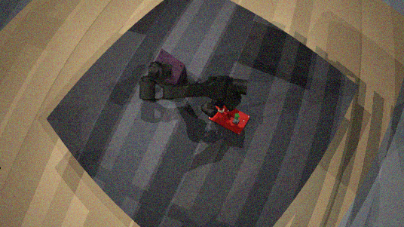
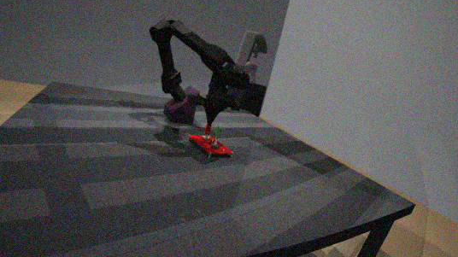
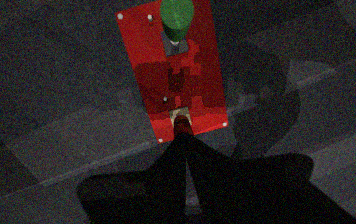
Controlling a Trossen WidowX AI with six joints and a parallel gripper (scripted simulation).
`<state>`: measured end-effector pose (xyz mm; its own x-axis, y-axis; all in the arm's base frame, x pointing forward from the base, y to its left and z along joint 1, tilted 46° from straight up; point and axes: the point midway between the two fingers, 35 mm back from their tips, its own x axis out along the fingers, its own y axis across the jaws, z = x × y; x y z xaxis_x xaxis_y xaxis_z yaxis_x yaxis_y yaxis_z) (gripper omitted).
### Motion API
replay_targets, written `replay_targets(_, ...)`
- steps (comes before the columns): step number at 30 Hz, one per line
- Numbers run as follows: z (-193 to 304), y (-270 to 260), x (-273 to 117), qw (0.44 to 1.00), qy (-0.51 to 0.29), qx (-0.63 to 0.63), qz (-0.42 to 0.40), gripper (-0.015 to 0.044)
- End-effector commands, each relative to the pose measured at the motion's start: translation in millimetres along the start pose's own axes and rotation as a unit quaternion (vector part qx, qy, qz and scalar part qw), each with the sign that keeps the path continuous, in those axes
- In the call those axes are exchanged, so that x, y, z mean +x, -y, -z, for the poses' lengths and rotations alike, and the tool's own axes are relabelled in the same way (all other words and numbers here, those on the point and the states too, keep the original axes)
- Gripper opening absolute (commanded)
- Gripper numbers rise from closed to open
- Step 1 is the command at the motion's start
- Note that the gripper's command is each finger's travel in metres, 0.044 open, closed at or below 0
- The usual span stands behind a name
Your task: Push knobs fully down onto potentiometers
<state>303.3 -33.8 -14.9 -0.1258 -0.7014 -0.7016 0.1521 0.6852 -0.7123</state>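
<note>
The red circuit board [image 1: 228, 120] [image 2: 222, 150] [image 3: 145, 45] stands on short legs on the table. The green knob [image 1: 237, 115] [image 2: 218, 131] [image 3: 177, 12] stands upright on one potentiometer [image 3: 176, 49], with a bit of pale shaft showing beneath it in the wrist view. The red knob [image 2: 208, 129] [image 3: 183, 123] stands over the other potentiometer [image 3: 180, 111]. My gripper [image 2: 209, 123] [image 3: 183, 137] is shut and points down, its tips at the top of the red knob, seemingly touching it. The tips partly hide that knob in the wrist view; its gap to the potentiometer is unclear.
A purple block [image 1: 174, 69] [image 2: 180, 110] stands on the table near the arm's base, away from the board. The green knob rises beside my fingers. Small pale pins [image 3: 150, 17] [image 3: 165, 99] stick up from the board. Dark shadows cross the table.
</note>
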Motion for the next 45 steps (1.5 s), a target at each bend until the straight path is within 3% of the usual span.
replay_targets(1, -1.7, 1.5, 7.8, 1.0, -0.004, 0.005, 0.002, 0.0)
replay_targets(45, -1.7, 1.6, 11.6, 1.0, -0.004, 0.005, 0.002, 0.0)
